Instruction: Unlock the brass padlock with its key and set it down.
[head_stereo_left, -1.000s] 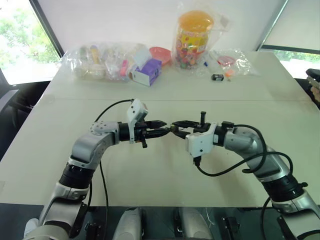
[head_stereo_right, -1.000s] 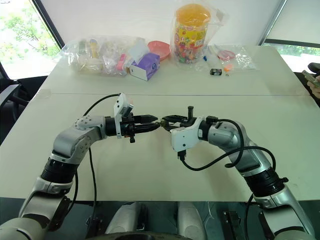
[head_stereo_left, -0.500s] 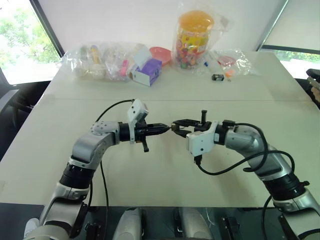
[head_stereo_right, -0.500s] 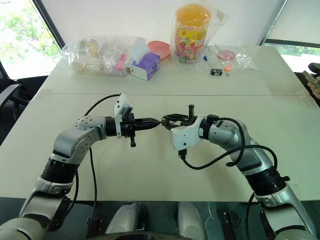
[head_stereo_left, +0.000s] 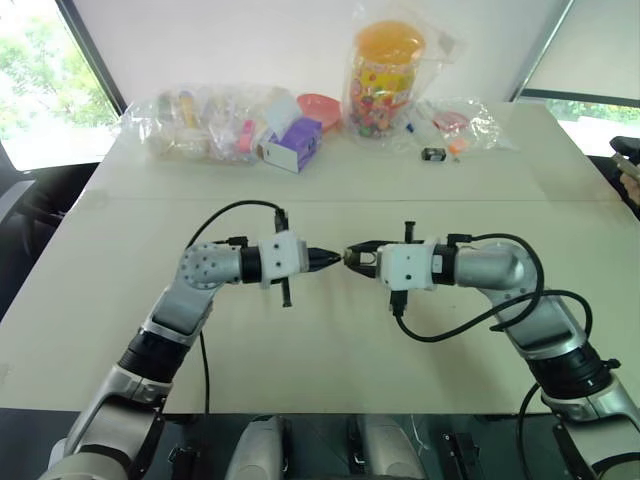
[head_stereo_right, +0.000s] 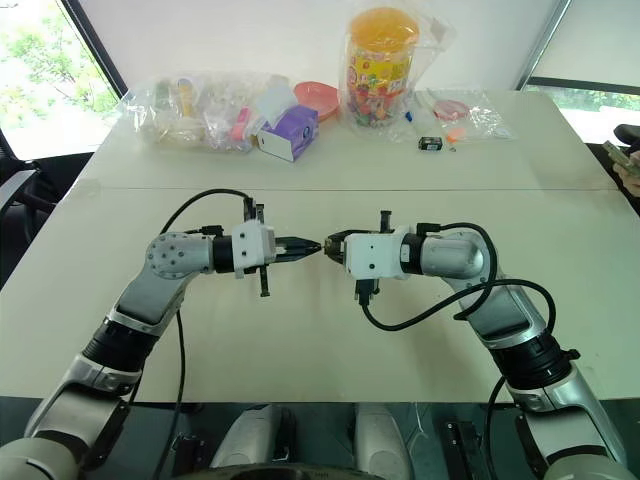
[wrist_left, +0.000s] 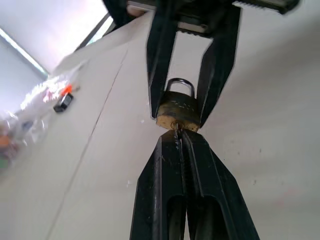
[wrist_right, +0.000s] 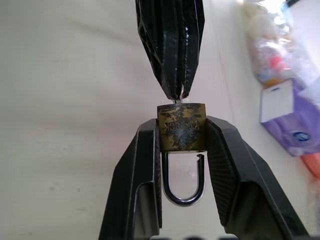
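The brass padlock, with its silvery shackle pointing back toward the wrist, is clamped by its sides in my right gripper, above the middle of the table. My left gripper points straight at it, shut on the key. Only a thin metal sliver of the key shows, entering the lock's bottom face. In the head views the two grippers meet tip to tip, left gripper against padlock. The shackle sits close to the body; whether it has released I cannot tell.
Along the table's far edge lie clear bags of small items, a purple box, a pink bowl, a bagged candy jar and a small black object. A person's hand shows at the right edge.
My left gripper's fingers, slightly apart a second ago, have shut on the key at the padlock. Both wrists have rolled, so their white camera mounts now face my head cameras. Neither hand has shifted place.
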